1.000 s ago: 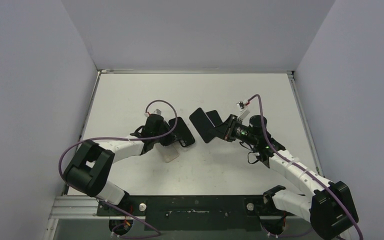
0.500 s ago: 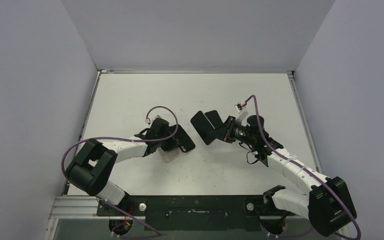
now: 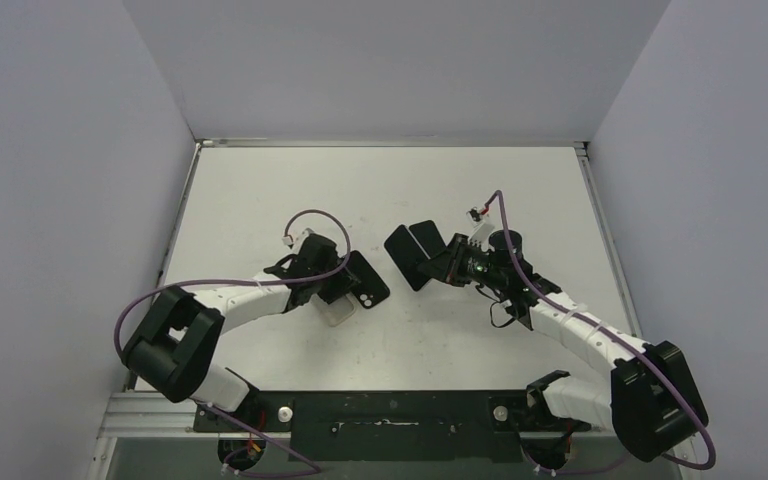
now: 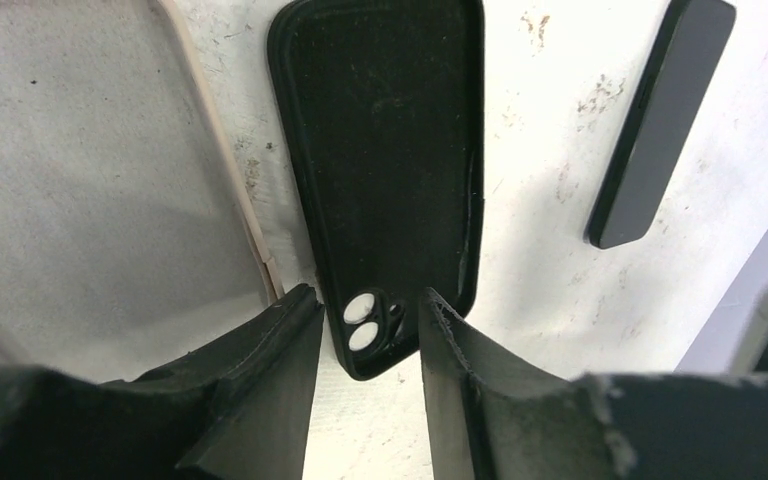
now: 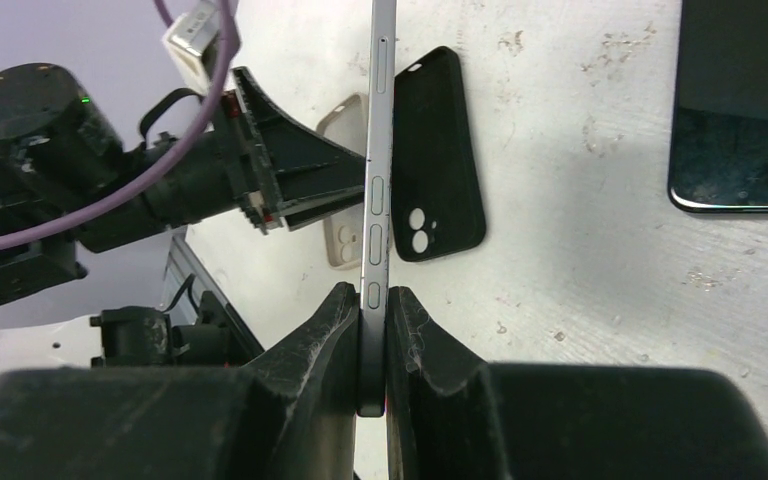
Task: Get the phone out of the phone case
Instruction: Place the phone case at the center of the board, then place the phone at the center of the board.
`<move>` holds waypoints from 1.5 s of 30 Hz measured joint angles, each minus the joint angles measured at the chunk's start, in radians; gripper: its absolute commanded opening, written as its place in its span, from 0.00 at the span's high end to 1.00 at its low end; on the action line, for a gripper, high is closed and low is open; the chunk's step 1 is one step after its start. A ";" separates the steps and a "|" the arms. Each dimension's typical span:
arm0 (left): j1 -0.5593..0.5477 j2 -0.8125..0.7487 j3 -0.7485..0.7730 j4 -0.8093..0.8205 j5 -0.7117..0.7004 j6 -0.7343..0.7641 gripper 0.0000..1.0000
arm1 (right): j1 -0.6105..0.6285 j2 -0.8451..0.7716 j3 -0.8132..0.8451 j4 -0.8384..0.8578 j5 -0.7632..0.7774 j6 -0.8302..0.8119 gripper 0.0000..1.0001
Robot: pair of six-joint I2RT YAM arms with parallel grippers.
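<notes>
The black phone case (image 4: 390, 150) lies empty on the table, inner side up, its camera cut-out toward my left gripper (image 4: 365, 315). That gripper is open, and the case's near end shows between its fingertips without touching them. From above, the left gripper (image 3: 345, 288) sits at the case's (image 3: 370, 278) left edge. My right gripper (image 5: 372, 295) is shut on the phone (image 5: 376, 150), which it holds edge-on above the table. The phone (image 3: 405, 258) hangs to the right of the case, with the right gripper (image 3: 443, 265) to the right of it.
A pale translucent case (image 4: 110, 180) lies just left of the black one, seen from above as (image 3: 338, 312). A second dark phone (image 5: 740, 110) lies flat on the table beside the held phone. Grey walls close in the table on three sides.
My left gripper has opened and let go of the black case, which now rests flat on the table. The right arm has come down slightly with the phone.
</notes>
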 measured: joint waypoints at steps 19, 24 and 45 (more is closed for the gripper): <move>0.046 -0.291 -0.017 -0.119 0.003 0.146 0.13 | 0.000 0.319 0.000 0.208 0.101 0.011 1.00; 0.062 -0.400 -0.018 -0.185 -0.047 0.277 0.06 | 0.001 0.415 0.002 0.285 0.104 0.046 0.98; 0.076 -0.737 -0.043 -0.276 -0.262 0.567 0.05 | 0.027 0.615 -0.004 0.534 0.167 0.117 0.56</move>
